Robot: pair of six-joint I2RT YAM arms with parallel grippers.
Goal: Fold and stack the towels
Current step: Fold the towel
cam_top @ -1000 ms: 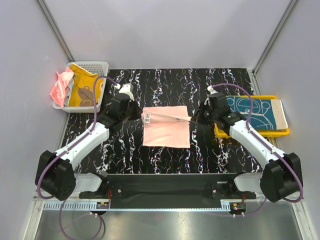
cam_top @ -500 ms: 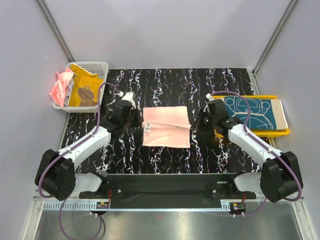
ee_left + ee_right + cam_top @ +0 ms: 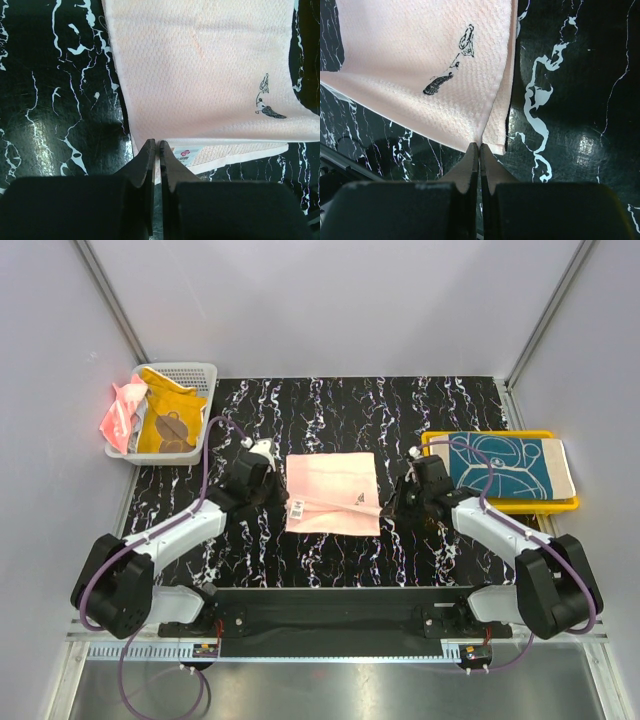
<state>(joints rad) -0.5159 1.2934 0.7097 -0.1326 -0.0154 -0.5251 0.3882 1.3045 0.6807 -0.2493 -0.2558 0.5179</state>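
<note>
Seen from above, the pale peach towel (image 3: 331, 490) lies centred, its free folded edge running left to right between the left gripper (image 3: 280, 500) and the right gripper (image 3: 388, 504); the left wrist view shows narrow jaws pinching that edge's left end, and the right wrist view shows shut jaws pinching its right corner.

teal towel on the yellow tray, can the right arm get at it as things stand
Likely not yet: the right claw is shut on a corner of the peach towel. The way itself looks free: the teal towel lies uncovered on the yellow tray beside that arm, nothing between them.
</note>
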